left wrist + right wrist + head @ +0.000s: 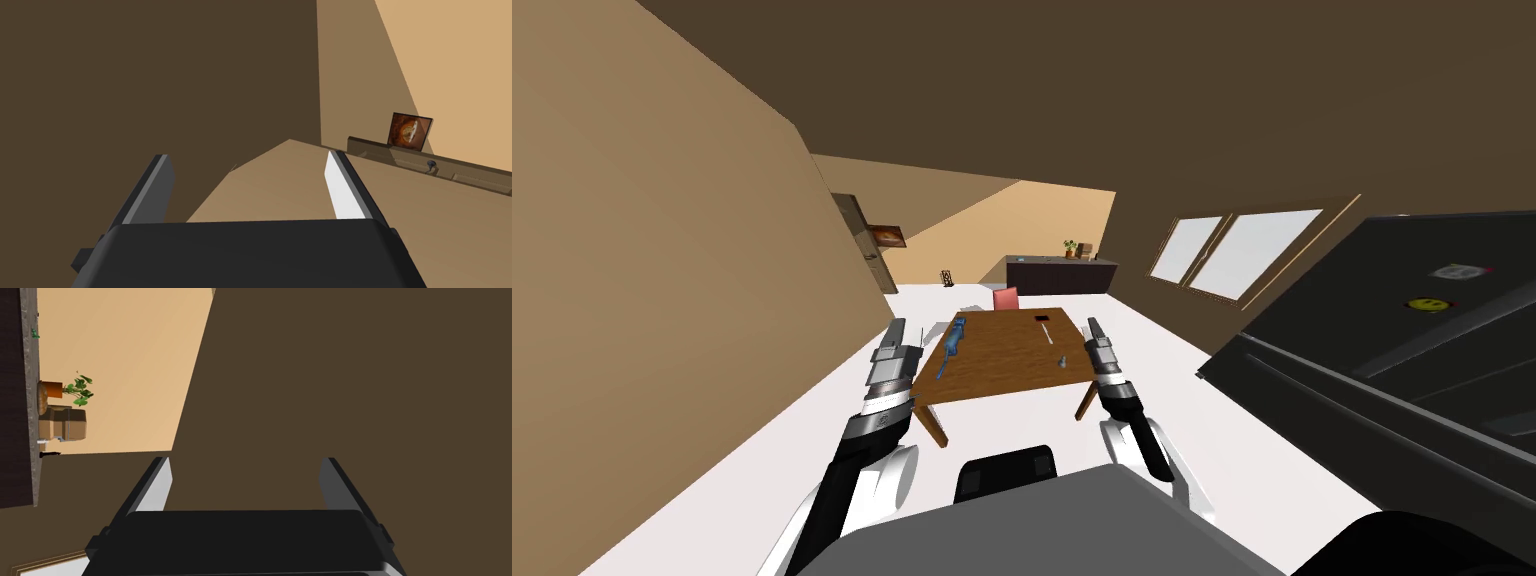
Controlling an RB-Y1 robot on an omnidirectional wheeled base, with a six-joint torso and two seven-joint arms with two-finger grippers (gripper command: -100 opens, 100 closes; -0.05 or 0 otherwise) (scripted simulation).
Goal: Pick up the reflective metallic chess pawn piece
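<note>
Holding the left gripper [900,335] raised beside the left edge of the brown table [1002,378], fingers [340,185] spreading wide and gripping nothing. Holding the right gripper [1094,328] raised by the table's right edge, fingers [157,485] likewise standing wide apart with nothing between them. Sitting on the tabletop toward its near right side, near the right gripper but apart from it: the small grey chess pawn [1061,360], too small for judging its pose. Lying along the table's left side: a long blue object [952,345]. Resting farther back: a small black item [1042,319] and a thin white stick [1048,333]. Standing behind the table: a red chair [1006,296], then a dark counter [1062,277] carrying a potted plant [1070,246].
</note>
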